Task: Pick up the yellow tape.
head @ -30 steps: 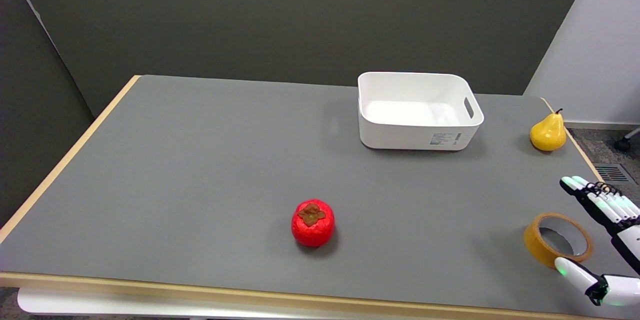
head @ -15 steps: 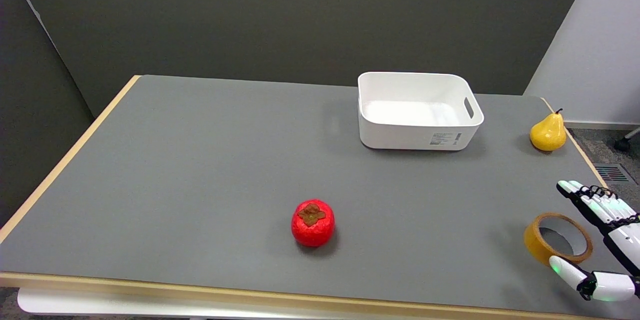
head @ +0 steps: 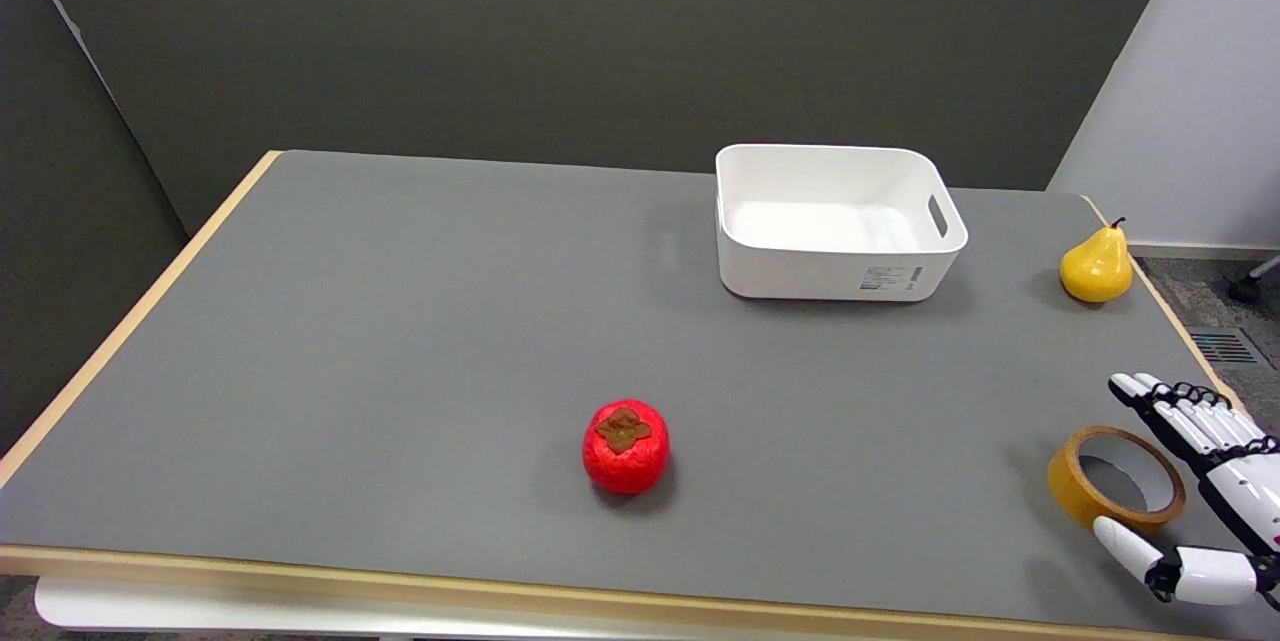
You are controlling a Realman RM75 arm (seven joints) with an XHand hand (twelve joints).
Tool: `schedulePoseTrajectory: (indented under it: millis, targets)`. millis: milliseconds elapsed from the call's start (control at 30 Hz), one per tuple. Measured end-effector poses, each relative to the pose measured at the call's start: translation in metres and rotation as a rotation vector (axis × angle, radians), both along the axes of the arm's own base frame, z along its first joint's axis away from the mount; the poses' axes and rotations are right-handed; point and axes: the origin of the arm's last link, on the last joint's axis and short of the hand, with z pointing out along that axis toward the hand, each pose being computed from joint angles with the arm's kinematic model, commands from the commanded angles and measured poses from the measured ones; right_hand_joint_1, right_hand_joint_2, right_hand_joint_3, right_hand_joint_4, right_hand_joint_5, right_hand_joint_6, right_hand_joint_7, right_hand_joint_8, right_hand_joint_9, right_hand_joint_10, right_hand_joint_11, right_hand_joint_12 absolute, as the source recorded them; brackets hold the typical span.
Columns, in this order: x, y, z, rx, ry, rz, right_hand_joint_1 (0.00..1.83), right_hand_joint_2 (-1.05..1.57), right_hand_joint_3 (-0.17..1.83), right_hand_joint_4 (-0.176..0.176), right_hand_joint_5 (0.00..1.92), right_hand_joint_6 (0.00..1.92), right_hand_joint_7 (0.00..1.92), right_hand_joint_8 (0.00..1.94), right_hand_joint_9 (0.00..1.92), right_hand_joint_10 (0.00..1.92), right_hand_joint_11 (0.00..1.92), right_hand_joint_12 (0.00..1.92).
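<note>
- Head view: the yellow tape [head: 1115, 479] lies flat on the grey worktop [head: 400, 341] near its front right corner, with the hole facing up.
- Head view: the right hand [head: 1195, 491] reaches in from the lower right and holds nothing. Its fingers [head: 1170, 413] are spread apart and point past the far side of the roll, while the thumb [head: 1125, 546] sits just off the near side, so the roll lies between them. Whether any fingertip touches the tape cannot be told from here.
- Head view: a red persimmon [head: 626, 445] sits well to the left of the tape, a white bin [head: 835, 221] stands toward the back, and a yellow pear [head: 1097, 263] stands by the right edge. None of them crowds the grasp.
- Handling, as a judgement: the roll looks light and stiff, a hard ring that should not give under pressure. Its glossy outer wall may be slick, so a weak pinch could let it skid across the worktop.
- Where to hold, as a judgement: close the thumb and fingers on opposite sides of the outer wall, low on the ring. Alternatively, hook a finger through the hole against the thumb outside.
</note>
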Motion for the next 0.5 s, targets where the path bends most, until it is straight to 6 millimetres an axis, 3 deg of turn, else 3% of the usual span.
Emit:
schedulePoseTrajectory:
  millis: [500]
  targets:
    - [-0.012, -0.002, 0.000, -0.015, -0.003, -0.044, 0.26, 0.46, 0.91, 0.071, 0.00, 0.18, 0.04, 0.22, 0.03, 0.54, 0.03, 1.10]
